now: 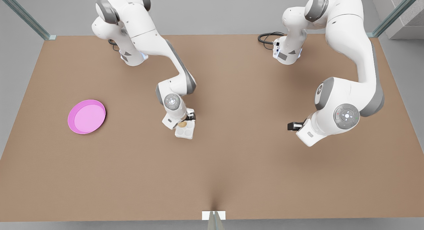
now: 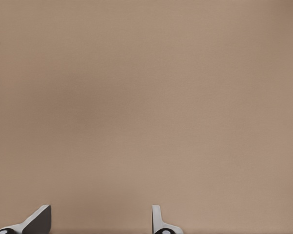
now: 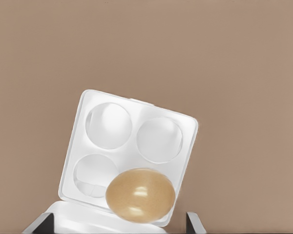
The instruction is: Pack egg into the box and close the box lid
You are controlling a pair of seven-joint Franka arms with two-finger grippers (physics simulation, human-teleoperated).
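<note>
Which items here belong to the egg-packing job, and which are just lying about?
Job:
- egg, in one cup of the box
- box, lid open
- right claw, over the box
- left claw, open, waiting over bare table

Lying about:
- pink plate
- table

Brown table [image 1: 232,163] (bearing box [image 1: 185,131], pink plate [image 1: 86,116]).

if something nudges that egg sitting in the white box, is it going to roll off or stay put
Probably stays: the egg sits in a cup of the box, whose rim should check rolling. Its smooth, glossy, rounded shell looks slippery, so it might slip from the right pincer.
</note>
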